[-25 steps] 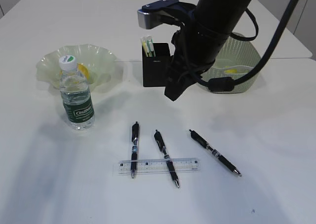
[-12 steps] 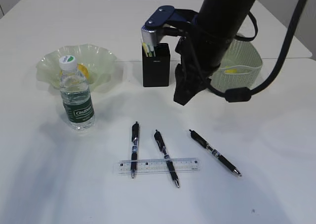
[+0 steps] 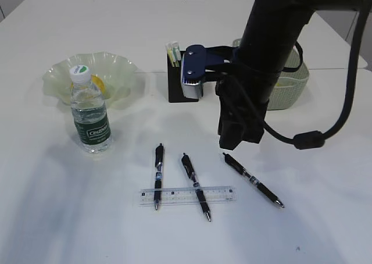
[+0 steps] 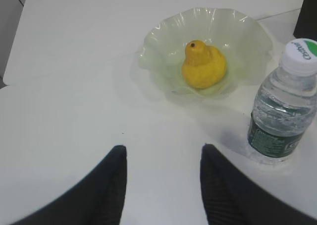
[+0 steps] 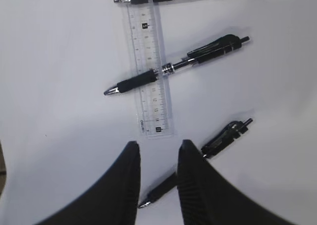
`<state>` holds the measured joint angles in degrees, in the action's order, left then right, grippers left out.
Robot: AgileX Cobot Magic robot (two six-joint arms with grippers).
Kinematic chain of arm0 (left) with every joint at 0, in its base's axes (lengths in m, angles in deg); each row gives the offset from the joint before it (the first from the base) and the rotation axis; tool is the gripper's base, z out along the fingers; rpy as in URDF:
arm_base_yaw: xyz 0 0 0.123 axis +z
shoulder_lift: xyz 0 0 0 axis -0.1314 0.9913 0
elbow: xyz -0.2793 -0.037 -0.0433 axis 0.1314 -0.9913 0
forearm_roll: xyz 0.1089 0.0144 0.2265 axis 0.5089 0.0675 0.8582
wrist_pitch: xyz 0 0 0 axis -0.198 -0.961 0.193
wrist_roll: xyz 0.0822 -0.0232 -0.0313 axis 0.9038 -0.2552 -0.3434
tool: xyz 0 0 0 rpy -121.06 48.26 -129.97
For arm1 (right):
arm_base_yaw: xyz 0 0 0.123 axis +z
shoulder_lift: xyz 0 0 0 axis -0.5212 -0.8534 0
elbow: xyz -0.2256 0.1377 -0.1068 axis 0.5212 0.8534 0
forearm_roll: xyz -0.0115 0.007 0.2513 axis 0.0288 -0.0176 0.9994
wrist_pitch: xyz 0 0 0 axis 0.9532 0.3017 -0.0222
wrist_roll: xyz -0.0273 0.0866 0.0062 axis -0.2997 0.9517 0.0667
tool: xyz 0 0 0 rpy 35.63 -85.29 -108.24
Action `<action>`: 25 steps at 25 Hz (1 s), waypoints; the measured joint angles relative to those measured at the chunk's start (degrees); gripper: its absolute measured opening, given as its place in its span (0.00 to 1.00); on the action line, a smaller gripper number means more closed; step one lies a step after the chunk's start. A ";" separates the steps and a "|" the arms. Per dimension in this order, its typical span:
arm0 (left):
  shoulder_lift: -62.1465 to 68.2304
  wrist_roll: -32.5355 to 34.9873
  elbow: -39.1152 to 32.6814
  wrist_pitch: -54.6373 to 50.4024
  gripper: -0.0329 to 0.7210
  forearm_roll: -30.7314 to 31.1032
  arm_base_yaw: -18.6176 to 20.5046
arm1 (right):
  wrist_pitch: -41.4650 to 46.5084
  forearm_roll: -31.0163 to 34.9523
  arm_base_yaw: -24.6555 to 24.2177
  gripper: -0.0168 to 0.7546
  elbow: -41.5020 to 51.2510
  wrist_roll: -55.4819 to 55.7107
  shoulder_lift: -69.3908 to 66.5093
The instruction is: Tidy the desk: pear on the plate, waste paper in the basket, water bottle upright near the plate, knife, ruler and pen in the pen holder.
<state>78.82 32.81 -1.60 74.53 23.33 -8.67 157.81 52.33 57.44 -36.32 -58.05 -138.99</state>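
The yellow pear lies in the pale green plate. The water bottle stands upright just in front of the plate. Three pens and the clear ruler lie on the desk. My right gripper hangs open just above the right pen, nothing gripped. The pen holder has pale sticks poking out; no knife is recognisable. The arm partly hides the basket, and the waste paper does not show. My left gripper is open over bare desk.
The right arm and its wrist camera stand in front of the pen holder and basket. Two pens lie across the ruler. The bottle stands to the right of the left gripper.
The right arm has swung forward and down, from beside the pen holder to just above the right pen. Its jaws have not changed, and nothing on the desk has moved.
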 joint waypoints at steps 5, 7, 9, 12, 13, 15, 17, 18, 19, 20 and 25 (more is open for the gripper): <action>0.00 0.00 0.00 0.00 0.50 0.10 0.00 | -0.05 -0.15 0.16 0.28 0.00 -6.84 0.00; 0.00 0.00 0.00 0.00 0.50 0.10 0.00 | -0.13 -0.35 0.81 0.28 0.00 -7.42 0.00; 0.00 0.00 0.00 0.00 0.50 0.10 0.00 | -0.13 -0.89 2.34 0.28 0.00 -7.68 0.00; 0.00 0.00 0.00 0.00 0.50 0.10 0.00 | -0.13 -3.14 5.07 0.28 0.00 -7.46 0.00; 0.00 0.00 0.00 0.00 0.50 0.10 0.00 | -0.13 -3.99 5.91 0.28 0.00 -6.91 -0.37; 0.00 0.00 0.00 0.00 0.50 0.10 0.00 | -0.13 -4.88 7.04 0.28 0.00 -5.49 -1.57; 0.00 0.00 0.00 -0.13 0.50 0.10 0.00 | -0.13 -5.15 7.71 0.28 0.00 -4.74 -3.06; 0.00 0.00 0.00 -0.13 0.50 0.10 0.00 | -0.19 -5.15 8.08 0.28 0.00 -4.43 -3.57; 0.00 0.00 0.00 -0.21 0.50 0.10 0.00 | -0.30 -5.25 8.34 0.28 0.00 -4.20 -4.07; 0.00 0.00 0.00 -0.36 0.50 0.10 0.02 | -0.27 -5.25 8.62 0.28 -0.31 -4.06 -4.59; 0.00 0.00 0.00 -0.72 0.50 0.10 0.02 | -0.27 -5.09 9.83 0.28 -2.65 -3.34 -6.79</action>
<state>78.82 32.81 -1.60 73.81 23.42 -8.64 157.53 47.24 67.27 -38.97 -61.40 -145.77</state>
